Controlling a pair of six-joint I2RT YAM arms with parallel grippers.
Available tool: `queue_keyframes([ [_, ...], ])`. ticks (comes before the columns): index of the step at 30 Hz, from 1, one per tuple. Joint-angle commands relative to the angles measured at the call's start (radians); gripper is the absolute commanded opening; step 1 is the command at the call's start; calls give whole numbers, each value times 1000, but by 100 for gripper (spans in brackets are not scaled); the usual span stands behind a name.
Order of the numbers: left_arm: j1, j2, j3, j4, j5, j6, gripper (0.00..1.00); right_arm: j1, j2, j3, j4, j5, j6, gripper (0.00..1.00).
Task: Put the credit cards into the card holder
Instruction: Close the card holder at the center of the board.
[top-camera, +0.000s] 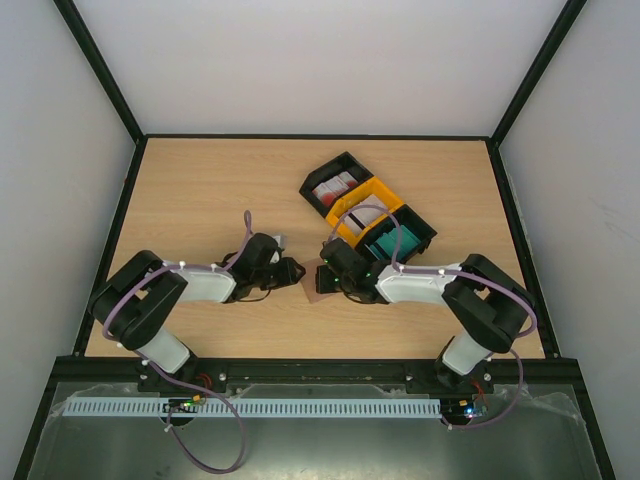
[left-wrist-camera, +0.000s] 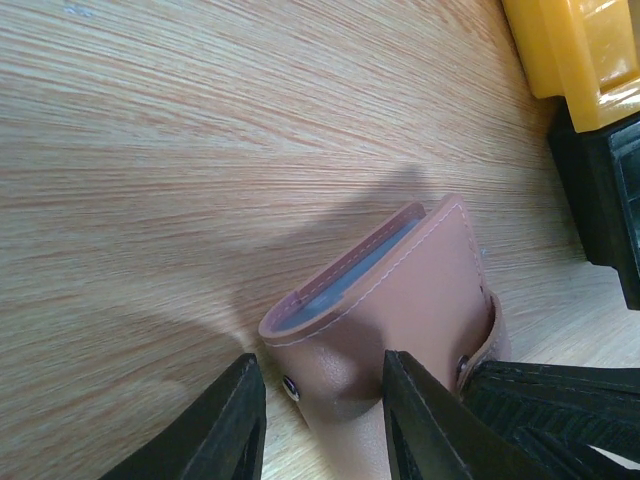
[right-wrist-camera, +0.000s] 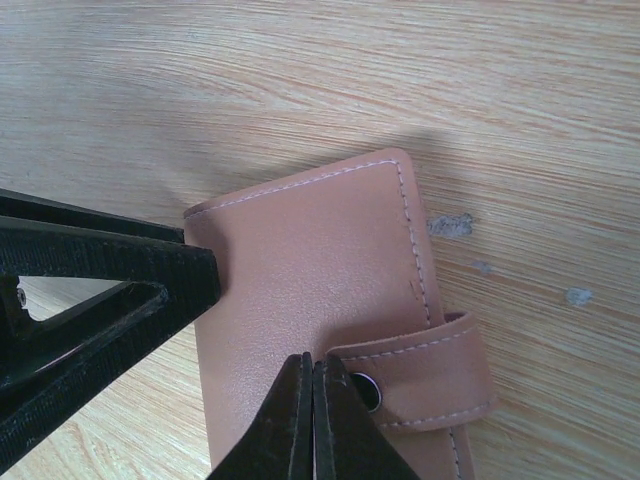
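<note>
stitched leather card holder (right-wrist-camera: 320, 270); left gripper (left-wrist-camera: 325, 420) fingers apart, right gripper (right-wrist-camera: 310, 420) fingers together.

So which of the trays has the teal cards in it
The black tray nearest the right arm, at the right end of the row, holds the teal cards. The far black tray holds red-and-white cards; the yellow tray sits between.

two arms (top-camera: 215, 283), card holder (top-camera: 316, 284), trays (top-camera: 368, 212)

The top external view looks down from above and behind the 2 arms, taking in the whole counter (top-camera: 200, 190). Each wrist view sits very close, angled down past its own claw. All 3 share the card holder (top-camera: 318, 282) (left-wrist-camera: 385, 300) (right-wrist-camera: 320, 280) at mid-counter.
</note>
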Motion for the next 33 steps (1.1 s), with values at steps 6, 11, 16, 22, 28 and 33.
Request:
queue_keyframes([
  [6,-7,40,-7,-73,-22,8,35,-2,6,21,11,21,-13,2],
  [11,-7,34,-8,-75,-22,8,36,-3,-12,27,26,-22,-24,6],
  [16,-7,26,-14,-76,-22,8,37,-3,-65,23,-3,15,-27,24],
  [22,-8,23,-17,-73,-16,2,40,26,-89,45,-92,131,-41,30],
  [28,-8,16,-27,-61,-16,-7,43,106,1,151,-247,366,-70,37],
  [33,-8,17,-35,-53,-18,-12,43,145,69,202,-310,413,-108,44],
])
